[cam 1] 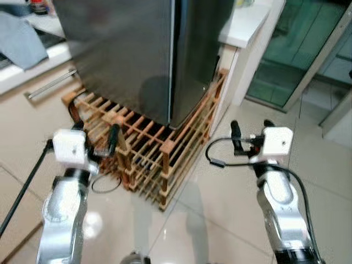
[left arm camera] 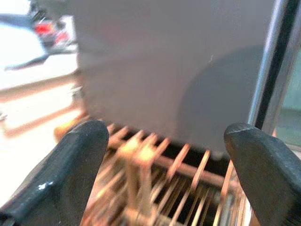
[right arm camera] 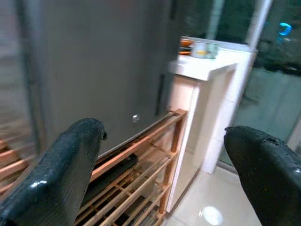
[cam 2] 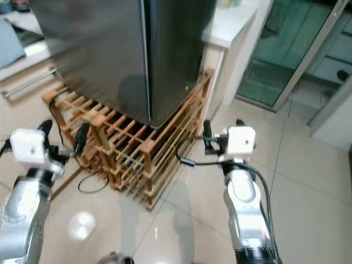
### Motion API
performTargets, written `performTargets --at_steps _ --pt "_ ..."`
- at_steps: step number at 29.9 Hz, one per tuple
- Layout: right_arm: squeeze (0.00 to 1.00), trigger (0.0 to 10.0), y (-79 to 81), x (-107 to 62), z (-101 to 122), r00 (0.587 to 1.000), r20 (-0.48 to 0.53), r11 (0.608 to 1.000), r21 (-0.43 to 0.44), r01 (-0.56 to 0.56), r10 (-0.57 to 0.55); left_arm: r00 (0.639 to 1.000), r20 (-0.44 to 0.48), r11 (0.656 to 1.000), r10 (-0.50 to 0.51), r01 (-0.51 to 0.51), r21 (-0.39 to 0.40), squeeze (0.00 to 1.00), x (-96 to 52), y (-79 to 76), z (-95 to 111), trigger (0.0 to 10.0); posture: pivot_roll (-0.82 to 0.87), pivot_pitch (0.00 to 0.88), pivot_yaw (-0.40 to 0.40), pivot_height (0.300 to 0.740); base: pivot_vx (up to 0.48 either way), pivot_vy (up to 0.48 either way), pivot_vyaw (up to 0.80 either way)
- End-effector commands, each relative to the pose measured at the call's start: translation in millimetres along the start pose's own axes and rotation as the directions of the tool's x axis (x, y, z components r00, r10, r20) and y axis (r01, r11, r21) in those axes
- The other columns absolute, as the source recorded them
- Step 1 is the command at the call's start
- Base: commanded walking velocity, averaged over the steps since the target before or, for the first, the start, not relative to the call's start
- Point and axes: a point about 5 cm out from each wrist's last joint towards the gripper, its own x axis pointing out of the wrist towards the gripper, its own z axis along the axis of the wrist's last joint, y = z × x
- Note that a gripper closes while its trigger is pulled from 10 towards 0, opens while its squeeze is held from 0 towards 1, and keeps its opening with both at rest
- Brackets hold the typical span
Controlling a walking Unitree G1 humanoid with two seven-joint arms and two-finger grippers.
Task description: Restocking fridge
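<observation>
**End effectors empty, fridge shut ahead**

My left end effector (cam 1: 94, 137) and right end effector (cam 1: 252, 131) both hang released, fingers spread wide, grasping nothing. The fridge (cam 1: 137, 49) stands closed straight ahead of me on a wooden rack (cam 1: 154, 148); my left is just in front of its door, my right off its side, near the white worktop (cam 1: 247, 25). I judge the step is opening it: square up closer, find the door's edge seam, hook one finger there, and pull gently so the rack stays put.
</observation>
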Motion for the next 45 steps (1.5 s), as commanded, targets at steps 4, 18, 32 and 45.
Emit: performTargets --at_steps 4,18,32,45 --pt "0.0 10.0 -0.6 9.1 -1.0 0.999 -0.032 1.0 0.005 -0.019 0.019 0.991 0.103 0.99 -0.086 0.097 -0.105 0.0 28.7 -37.4 32.5 10.0 0.09 0.0 -0.089 0.74 0.064 0.0 0.0" --pt "0.0 10.0 17.6 36.4 6.4 0.997 -0.022 0.997 -0.002 -0.072 0.072 0.989 0.148 0.98 -0.013 0.043 -0.195 0.0 75.7 -21.5 60.7 10.0 0.03 0.0 -0.051 0.74 0.407 0.064 0.0" --pt "0.0 10.0 27.1 35.0 0.5 0.999 -0.03 0.999 0.027 -0.035 0.036 0.988 0.118 0.99 -0.1 0.11 -0.083 0.0 95.9 -32.0 64.1 10.0 -0.01 0.0 0.026 0.74 0.0 0.238 -0.37" --pt "0.0 10.0 21.7 38.6 3.2 1.0 -0.008 1.0 0.008 -0.012 0.012 0.99 0.07 0.991 -0.118 0.122 -0.051 0.0 109.2 -43.2 53.4 10.0 -0.04 0.0 0.028 0.74 0.0 0.0 -0.34"
